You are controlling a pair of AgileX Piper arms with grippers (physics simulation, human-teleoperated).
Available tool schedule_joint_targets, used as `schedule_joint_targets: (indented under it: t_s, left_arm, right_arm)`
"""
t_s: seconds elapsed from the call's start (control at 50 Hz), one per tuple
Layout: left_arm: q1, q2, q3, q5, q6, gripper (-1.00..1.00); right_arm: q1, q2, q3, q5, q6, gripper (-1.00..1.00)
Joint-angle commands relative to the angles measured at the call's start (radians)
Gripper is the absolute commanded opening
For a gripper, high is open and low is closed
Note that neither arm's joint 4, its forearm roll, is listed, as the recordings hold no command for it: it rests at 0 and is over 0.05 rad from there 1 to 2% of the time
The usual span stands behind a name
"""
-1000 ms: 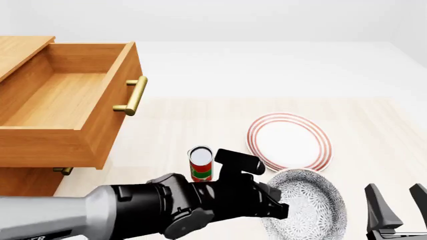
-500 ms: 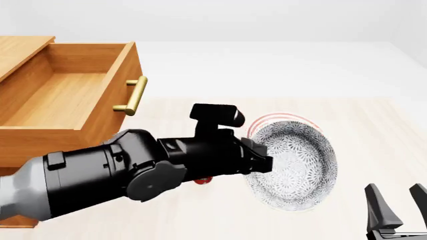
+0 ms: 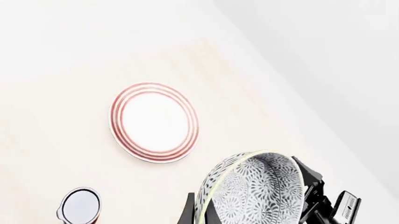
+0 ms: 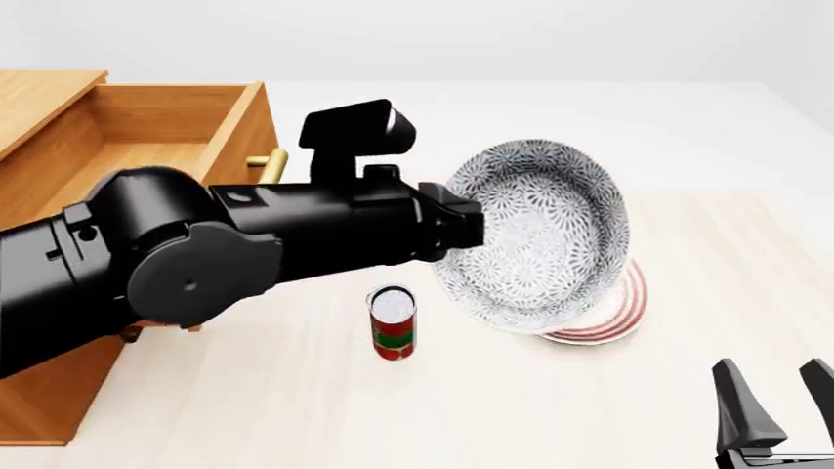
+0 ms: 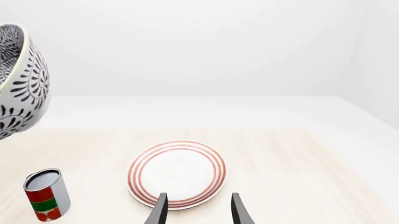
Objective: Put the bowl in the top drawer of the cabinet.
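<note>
L gripper had the bowl pinched by its rim, fingers one each side of the wall per the L wrist view. Bowl was up in the air, tipped on edge, speckled inside facing the front cam, w/ a plate under it. Red-ringed plate lay flat on the table below the bowl, mostly hidden behind it. Soup can stood upright below the gripper, apart from the plate. Top drawer was pulled out of the cabinet and open, off to the gripper's left behind the arm, brass handle peeking out. R gripper sat low nr the table edge, fingers parted, holding nothing, plate just ahead of it.
</note>
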Motion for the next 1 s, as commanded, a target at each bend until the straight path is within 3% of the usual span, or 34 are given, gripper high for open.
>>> schedule_joint_targets:
  t_s: [0.02, 1.0]
  left_arm:
    - [0.053, -0.056, -0.058, 0.074, 0.025, -1.00]
    - [0.281, -0.237, -0.139, 0.233, 0.058, -1.00]
  right_arm:
    - [0.000, 0.000, 0.000, 0.000, -0.001, 1.00]
    - [0.000, 0.000, 0.000, 0.000, -0.001, 1.00]
